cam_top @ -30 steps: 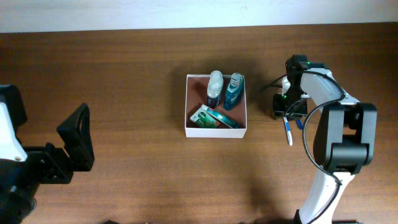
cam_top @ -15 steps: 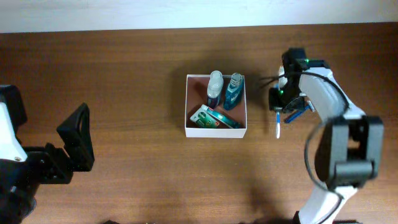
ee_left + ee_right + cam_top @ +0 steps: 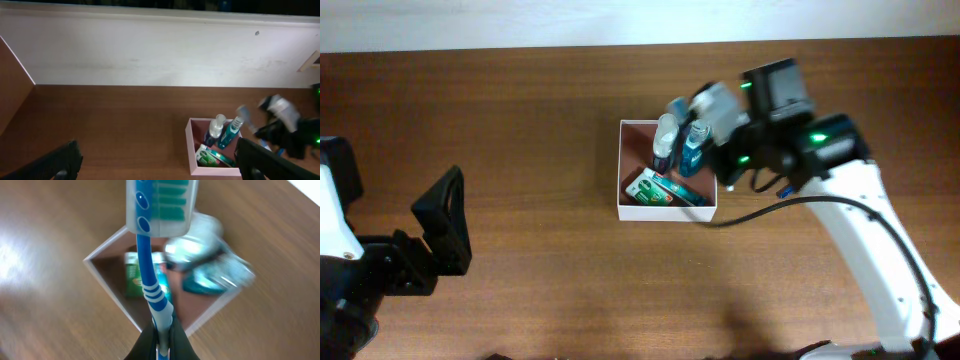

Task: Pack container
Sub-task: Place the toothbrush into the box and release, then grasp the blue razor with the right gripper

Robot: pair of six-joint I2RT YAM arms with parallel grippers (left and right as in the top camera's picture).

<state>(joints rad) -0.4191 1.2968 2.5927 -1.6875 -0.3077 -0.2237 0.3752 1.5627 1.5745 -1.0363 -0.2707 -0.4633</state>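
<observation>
- Shows the container (image 3: 667,211) near the middle of the wooden counter (image 3: 520,120), open side up, white outside and reddish-brown inside.
- Holds a clear bottle (image 3: 665,138) and a teal bottle (image 3: 695,150) side by side against the far wall, plus a green packet (image 3: 655,190) lying flat toward the near wall.
- Shows the right end effector (image 3: 161,347) pressed together on the handle of a blue toothbrush (image 3: 149,280), pinching it at the lower end.
- Has a clear cap (image 3: 161,205) over the toothbrush head, with teal bristles showing through.
- Hangs in the air above the container in the right wrist view, shaft crossing one corner of the box.
- Appears in the overhead view, blurred around that arm, over the far right part of the box.
- Shows the left end effector (image 3: 157,160) spread wide, fingers (image 3: 57,162) at both lower corners of the left wrist view, pinching nothing.
- Sits at the left side of the counter, well apart from the container.
</observation>
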